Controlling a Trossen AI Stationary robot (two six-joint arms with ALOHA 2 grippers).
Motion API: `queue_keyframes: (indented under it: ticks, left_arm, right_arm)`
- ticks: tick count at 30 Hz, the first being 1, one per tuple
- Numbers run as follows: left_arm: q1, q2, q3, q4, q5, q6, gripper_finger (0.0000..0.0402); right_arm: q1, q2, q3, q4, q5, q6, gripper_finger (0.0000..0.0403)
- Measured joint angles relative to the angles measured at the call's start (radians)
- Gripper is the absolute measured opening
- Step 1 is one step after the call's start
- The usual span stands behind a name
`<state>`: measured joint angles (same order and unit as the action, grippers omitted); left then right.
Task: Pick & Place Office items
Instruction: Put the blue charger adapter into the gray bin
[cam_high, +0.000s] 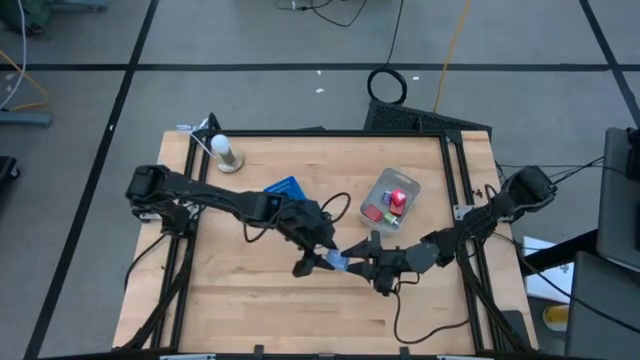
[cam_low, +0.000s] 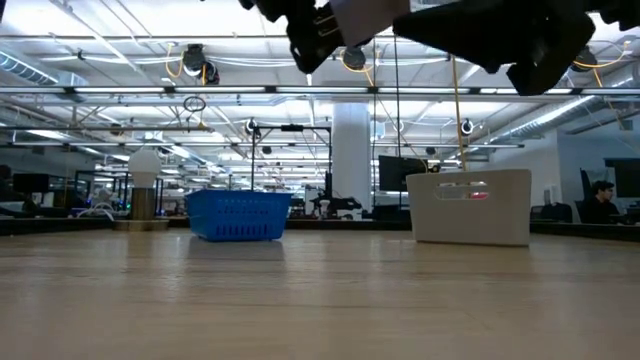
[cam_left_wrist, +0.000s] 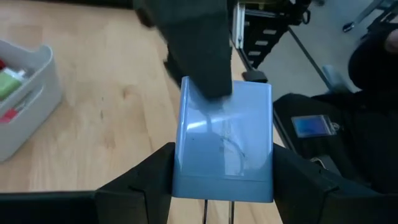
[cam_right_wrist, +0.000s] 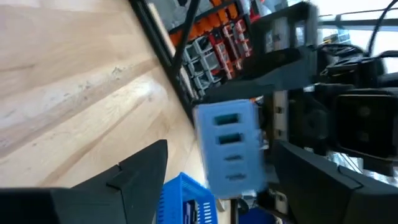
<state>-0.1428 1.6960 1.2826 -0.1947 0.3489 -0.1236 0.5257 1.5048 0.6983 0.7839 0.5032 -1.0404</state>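
Observation:
A light blue box-shaped office item (cam_left_wrist: 225, 140) hangs in the air over the middle of the table (cam_high: 300, 310), with my left gripper (cam_left_wrist: 224, 180) shut on it. My right gripper (cam_right_wrist: 230, 177) comes from the table's right and stands open around the item's (cam_right_wrist: 229, 146) free end. One of its dark fingers (cam_left_wrist: 199, 50) lies over that end; whether it touches does not show. In the high view the item (cam_high: 337, 263) sits between the left gripper (cam_high: 322, 258) and the right gripper (cam_high: 358, 263). The clear tub (cam_high: 390, 198) holds red and green pieces. My left gripper pinches the light blue item by its two long sides (cam_left_wrist: 181, 177) between the two fingers, near the end that faces the wrist. The fingers come from the table's left, slanting down, and lie along the item. It juts forward past the fingertips, clear of the table.
A blue tray (cam_high: 283, 187) stands behind the left arm, and the clear tub (cam_low: 470, 205) at the far right of the middle. A white bulb on a base (cam_high: 225, 152) is at the far left corner. A black cable (cam_high: 400, 305) loops over the near right boards.

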Motion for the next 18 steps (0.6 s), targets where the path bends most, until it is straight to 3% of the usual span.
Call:
queue_keyframes:
  ticks: [8,18]
  left_arm:
    - [0.023,0.018,0.001,0.019,0.002,0.007,0.0217]
    - [0.033,0.022,0.001,0.016,0.018,-0.003,0.0217]
  right_arm:
    - [-0.017,0.000,-0.001,0.040,-0.006,0.005,0.0246]
    - [-0.035,0.000,-0.001,-0.006,-0.059,0.048,0.0120]
